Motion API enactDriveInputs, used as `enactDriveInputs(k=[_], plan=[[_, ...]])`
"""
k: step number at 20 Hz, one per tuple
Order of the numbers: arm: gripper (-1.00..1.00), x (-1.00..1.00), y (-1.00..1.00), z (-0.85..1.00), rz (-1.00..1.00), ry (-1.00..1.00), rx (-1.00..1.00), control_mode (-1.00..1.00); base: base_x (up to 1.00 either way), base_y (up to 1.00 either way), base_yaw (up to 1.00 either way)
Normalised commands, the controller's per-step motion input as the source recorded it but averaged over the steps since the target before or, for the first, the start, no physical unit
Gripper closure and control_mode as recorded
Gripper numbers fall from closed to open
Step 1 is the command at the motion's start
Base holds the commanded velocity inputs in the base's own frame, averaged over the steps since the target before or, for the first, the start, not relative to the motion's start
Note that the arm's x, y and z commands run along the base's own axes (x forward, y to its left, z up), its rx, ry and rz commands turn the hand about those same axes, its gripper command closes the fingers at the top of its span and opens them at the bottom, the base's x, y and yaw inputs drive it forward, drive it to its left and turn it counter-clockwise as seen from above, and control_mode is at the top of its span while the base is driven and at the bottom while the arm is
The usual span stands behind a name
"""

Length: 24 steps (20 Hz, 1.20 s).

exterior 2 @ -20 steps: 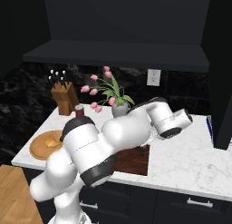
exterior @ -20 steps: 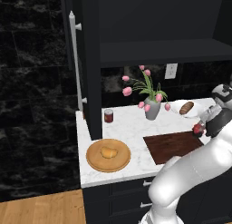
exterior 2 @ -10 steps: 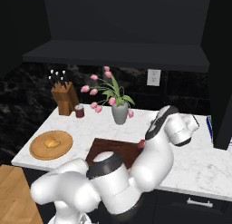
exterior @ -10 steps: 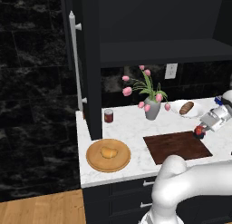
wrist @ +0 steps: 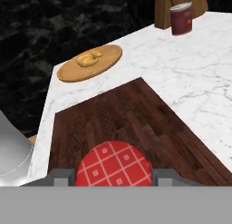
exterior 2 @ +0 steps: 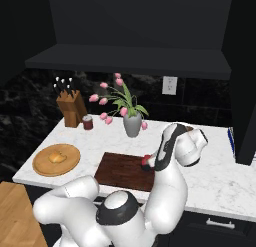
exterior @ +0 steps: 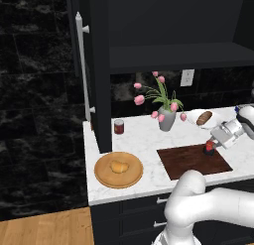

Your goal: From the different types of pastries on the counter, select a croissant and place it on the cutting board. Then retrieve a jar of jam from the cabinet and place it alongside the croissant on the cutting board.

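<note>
Two pastries sit apart on the white marble bench (exterior: 144, 140), and going from left to right in the left base view, the first thing met is the long silver bar handle (exterior: 82, 70) on the open door of the dark cabinet (exterior: 101, 65), presumably left ajar because the jam came from its shelf. Below it, at about 5 o'clock from the cabinet's foot, the round light-wood plate (exterior: 101, 177) carries the golden croissant (exterior: 118, 166), so by my reading the first step of the task is not done: the croissant is not on the board. At 12 o'clock from the plate stands a dark maroon can (exterior: 118, 126), close by the cabinet. Further right comes a grey vase of pink tulips (exterior: 167, 119), then the dark wooden cutting board (exterior: 188, 162) lying at 5 o'clock from the vase. At the board's 2 o'clock corner the hand (exterior: 210, 148) pinches the red jar of jam (exterior: 209, 149), its fingers pressed against the jar's sides, held low over the wood, likely to set it down; whether its base touches I cannot tell. Beyond, at 12 o'clock from the hand, rests the darker brown elongated pastry (exterior: 204, 118).
</note>
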Motion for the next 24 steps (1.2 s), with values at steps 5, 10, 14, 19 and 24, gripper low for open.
enactDriveInputs(k=[5, 10, 14, 19, 24], plan=[[1.0, 0.0, 0.0, 0.0, 0.0, 0.0, 0.0, -1.0, 0.0, 0.0, 0.0], [1.0, 0.0, -0.06, -0.08, 0.04, -0.04, 0.0, -1.0, 0.0, 0.0, 0.0], [1.0, 0.0, -0.25, -0.17, 0.13, -0.06, 0.0, -1.0, 0.0, 0.0, 0.0], [1.0, 0.0, -0.28, -0.12, 0.16, -0.04, 0.0, -1.0, 0.0, 0.0, 0.0], [1.0, 0.0, -0.03, -0.16, 0.05, 0.0, 0.0, -1.0, 0.0, 0.0, 0.0]])
